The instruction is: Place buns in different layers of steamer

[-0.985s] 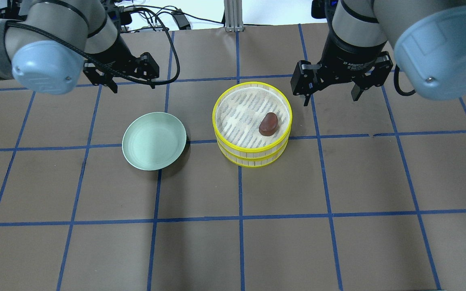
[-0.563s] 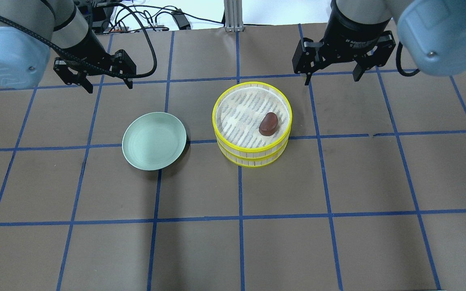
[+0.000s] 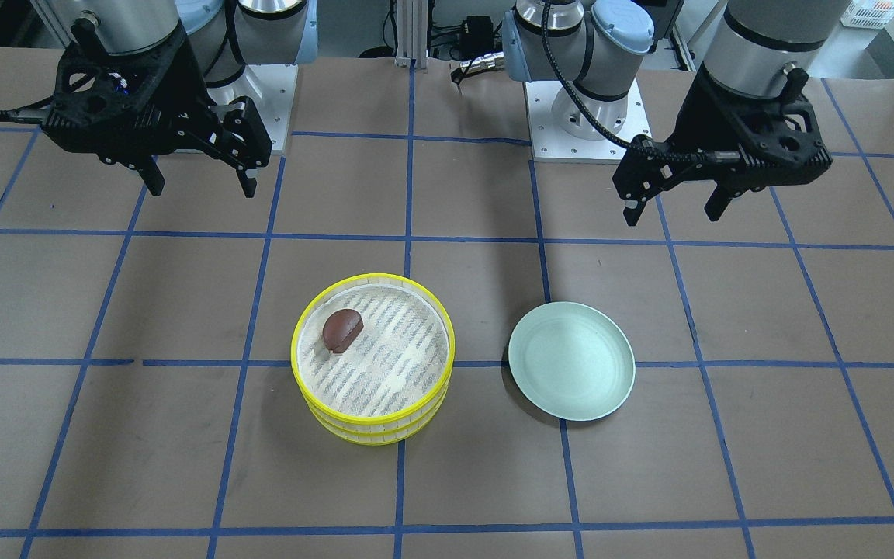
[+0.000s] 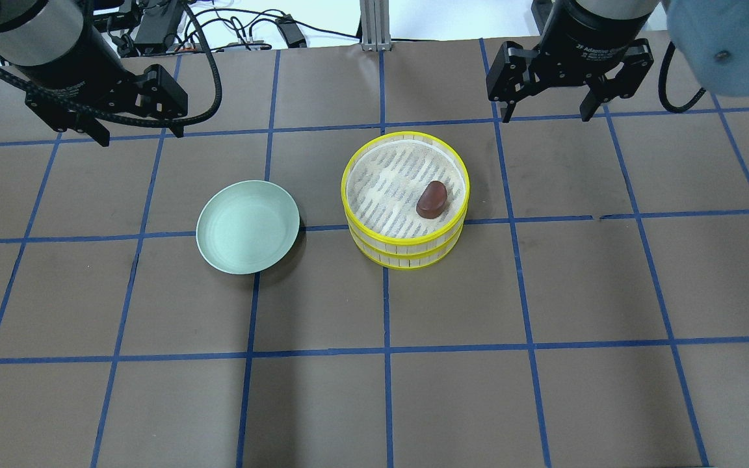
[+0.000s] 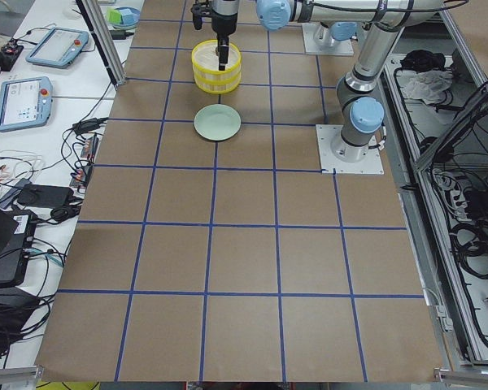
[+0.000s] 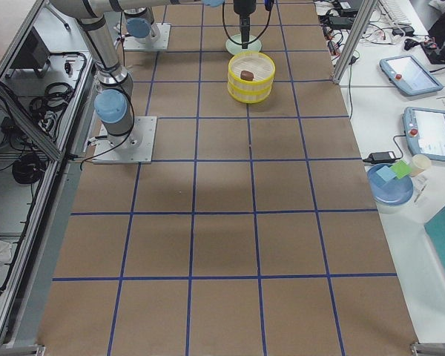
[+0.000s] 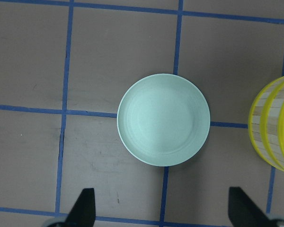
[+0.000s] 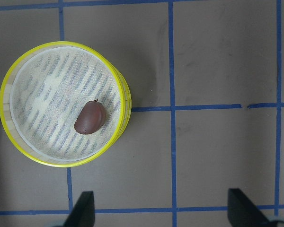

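Note:
The steamer is a stack of two yellow-rimmed layers at the table's middle. The dark reddish-brown bun lies on the top layer's slatted floor, towards its right side. It also shows in the front view and the right wrist view. The pale cream bun is not in view, and the lower layer's inside is hidden. My left gripper is open and empty, high above the table, back and left of the plate. My right gripper is open and empty, back and right of the steamer.
An empty pale green plate lies left of the steamer with a small gap between them. It fills the middle of the left wrist view. The brown table cover carries a grid of blue tape lines.
The right gripper has drawn back from the steamer towards the top of the overhead view, and the left one has moved left. Both stay open. Bun, steamer and plate have not moved.

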Motion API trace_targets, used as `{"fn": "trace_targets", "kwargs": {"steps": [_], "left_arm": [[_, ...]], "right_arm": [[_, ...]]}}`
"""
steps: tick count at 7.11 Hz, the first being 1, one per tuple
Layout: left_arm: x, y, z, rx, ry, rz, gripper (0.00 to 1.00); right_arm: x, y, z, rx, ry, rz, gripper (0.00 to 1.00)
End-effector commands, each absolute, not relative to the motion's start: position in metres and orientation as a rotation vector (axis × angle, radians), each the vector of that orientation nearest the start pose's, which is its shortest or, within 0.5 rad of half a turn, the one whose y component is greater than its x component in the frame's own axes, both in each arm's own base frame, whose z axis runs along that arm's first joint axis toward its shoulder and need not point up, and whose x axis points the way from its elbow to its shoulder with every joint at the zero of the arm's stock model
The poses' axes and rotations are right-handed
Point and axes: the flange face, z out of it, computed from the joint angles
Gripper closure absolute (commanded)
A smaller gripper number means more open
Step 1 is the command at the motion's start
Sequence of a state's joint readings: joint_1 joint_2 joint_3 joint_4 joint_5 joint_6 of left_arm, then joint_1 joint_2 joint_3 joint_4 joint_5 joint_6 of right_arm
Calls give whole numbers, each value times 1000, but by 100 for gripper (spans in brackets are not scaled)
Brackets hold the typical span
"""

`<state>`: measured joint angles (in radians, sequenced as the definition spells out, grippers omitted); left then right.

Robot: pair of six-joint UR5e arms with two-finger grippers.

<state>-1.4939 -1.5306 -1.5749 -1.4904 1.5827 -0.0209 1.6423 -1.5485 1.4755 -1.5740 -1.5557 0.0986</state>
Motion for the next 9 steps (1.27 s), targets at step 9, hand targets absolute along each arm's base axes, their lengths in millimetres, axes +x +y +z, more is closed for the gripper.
{"fn": "trace_targets", "kwargs": {"steps": [9], "left_arm": [[-95,-493,512,-154,3119,-155,0]], "right_arm": [[171,-495,522,28,3122,-108,0]]}}
